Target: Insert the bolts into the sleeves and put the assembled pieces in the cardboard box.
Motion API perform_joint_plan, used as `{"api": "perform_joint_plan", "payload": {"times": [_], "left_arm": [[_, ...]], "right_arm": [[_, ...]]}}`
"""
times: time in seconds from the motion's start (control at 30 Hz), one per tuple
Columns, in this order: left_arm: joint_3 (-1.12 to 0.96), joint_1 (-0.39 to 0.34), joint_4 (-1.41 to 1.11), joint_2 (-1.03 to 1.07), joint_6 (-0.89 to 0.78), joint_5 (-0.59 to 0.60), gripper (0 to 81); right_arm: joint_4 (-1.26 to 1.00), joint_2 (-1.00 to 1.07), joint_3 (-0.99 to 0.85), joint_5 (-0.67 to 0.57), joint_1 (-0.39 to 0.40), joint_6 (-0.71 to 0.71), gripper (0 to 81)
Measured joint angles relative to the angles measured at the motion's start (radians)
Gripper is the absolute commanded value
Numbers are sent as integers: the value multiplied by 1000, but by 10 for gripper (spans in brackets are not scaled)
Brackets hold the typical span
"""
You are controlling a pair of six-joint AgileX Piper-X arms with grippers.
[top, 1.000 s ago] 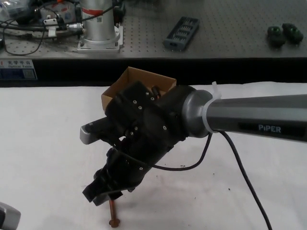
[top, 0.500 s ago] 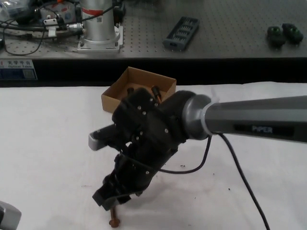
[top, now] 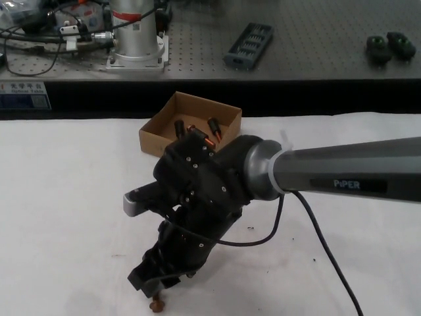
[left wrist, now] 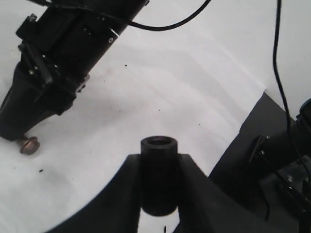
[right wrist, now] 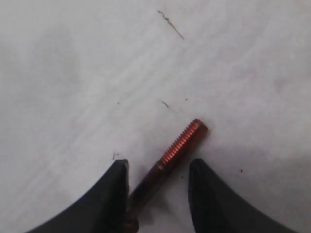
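Copper bolt (right wrist: 180,143) lying on cloth (right wrist: 73,73), black sleeve (left wrist: 159,174) clamped in left gripper (left wrist: 159,162), cardboard box (top: 158,128) holding assembled pieces (top: 214,127)

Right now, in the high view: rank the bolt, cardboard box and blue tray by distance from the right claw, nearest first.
1. The bolt, at the right claw, on the white cloth.
2. The cardboard box, beyond the arm.
3. The blue tray, on the far bench.

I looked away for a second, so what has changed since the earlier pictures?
The right gripper came lower, down around the bolt, and drew back from the box, uncovering more of it. Its fingers are open, not yet gripping. Bolt and box stayed put.
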Motion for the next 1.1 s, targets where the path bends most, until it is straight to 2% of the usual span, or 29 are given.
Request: {"api": "perform_joint_plan", "payload": {"times": [0.07, 0.17, 0.2, 0.23, 0.53, 0.63, 0.87, 0.97, 1.1], "left_arm": [[0, 0, 0, -44, -9, 3, 7], [0, 0, 0, -57, -9, 3, 7], [0, 0, 0, -57, -9, 3, 7], [0, 0, 0, -57, -13, 3, 7], [0, 0, 0, -57, -11, -30, 7], [0, 0, 5, -57, 19, -60, 7], [0, 0, 9, -57, 37, -98, 7], [0, 0, 18, -57, 57, -106, 7], [0, 0, 37, -62, 74, -113, 7]], "right_arm": [[-2, 7, -3, -2, 0, 15, 247], [-5, 15, -8, 0, -2, 27, 62], [-7, 15, -7, 2, -2, 29, 22], [-7, 18, -7, 3, -4, 29, 62], [30, 14, -18, 10, -5, -77, 64], [80, -1, -19, 70, -5, -130, 64], [270, -136, -13, 476, -1, -383, 64], [308, -191, -13, 526, -2, -551, 64], [352, -210, -9, 512, 5, -774, 64]]}}
